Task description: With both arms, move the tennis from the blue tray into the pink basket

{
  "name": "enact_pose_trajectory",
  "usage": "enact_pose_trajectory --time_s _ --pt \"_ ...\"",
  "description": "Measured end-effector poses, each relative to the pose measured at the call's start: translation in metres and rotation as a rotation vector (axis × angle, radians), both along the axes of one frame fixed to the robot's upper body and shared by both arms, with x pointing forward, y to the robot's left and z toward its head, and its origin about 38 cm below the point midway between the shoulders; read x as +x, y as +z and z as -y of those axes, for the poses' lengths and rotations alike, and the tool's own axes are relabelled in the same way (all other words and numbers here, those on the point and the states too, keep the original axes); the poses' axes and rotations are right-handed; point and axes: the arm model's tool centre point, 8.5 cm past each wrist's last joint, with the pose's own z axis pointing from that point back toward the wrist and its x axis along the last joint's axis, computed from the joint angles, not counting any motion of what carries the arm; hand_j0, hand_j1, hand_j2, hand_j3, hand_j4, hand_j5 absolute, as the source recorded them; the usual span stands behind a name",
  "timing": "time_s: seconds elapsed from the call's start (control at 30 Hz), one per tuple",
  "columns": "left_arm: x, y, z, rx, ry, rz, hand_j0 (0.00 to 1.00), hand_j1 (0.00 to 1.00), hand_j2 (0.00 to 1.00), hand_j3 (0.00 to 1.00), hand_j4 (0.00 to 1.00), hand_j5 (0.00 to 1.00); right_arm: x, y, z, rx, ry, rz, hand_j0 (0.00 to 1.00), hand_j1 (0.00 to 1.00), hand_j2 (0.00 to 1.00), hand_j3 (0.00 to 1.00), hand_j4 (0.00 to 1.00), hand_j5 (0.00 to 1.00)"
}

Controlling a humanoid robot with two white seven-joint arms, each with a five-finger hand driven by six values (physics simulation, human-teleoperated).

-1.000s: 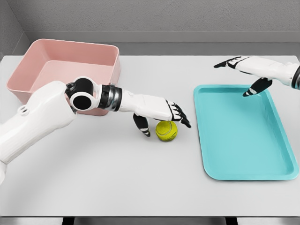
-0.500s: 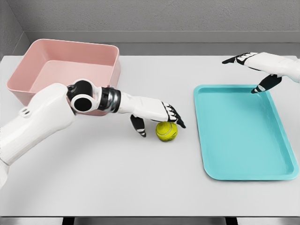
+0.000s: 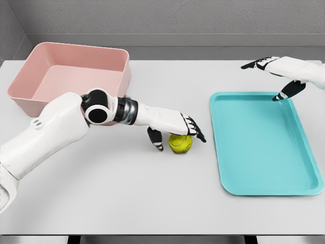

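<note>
I see the left robot hand point(image 3: 175, 133) cupped, fingers spread, over the yellow-green tennis ball point(image 3: 180, 143) at frame centre; the right robot hand point(image 3: 277, 76) hovers open, upper right.

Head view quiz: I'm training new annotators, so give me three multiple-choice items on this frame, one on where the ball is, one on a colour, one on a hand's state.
1. Where is the tennis ball?
A. in the tray
B. on the table between basket and tray
C. in the basket

2. What colour is the basket?
A. pink
B. green
C. black

3. How is the right hand?
A. clenched on the ball
B. flat on the table
C. open, holding nothing, over the tray's far edge

Key: 1 B, the ball sits on the table under the left hand; 2 A, its walls are pink, the tray blue; 3 C, its fingers are spread and empty.
</note>
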Motion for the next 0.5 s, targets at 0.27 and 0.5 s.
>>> enact_pose_trajectory --time_s 0.27,0.5 --pt "0.0028 -0.0058 0.0023 0.018 0.008 0.003 1.0 1.0 1.0 1.0 1.0 1.0 0.0001 0.0001 0.0004 0.0 -0.002 0.0 1.0 1.0 1.0 1.0 1.0 1.0" --pt "0.0011 -0.0105 0.0018 0.021 0.01 -0.006 0.68 0.68 0.68 0.68 0.68 0.68 -0.0002 0.0013 0.0028 -0.001 -0.007 0.002 1.0 1.0 1.0 1.0 1.0 1.0"
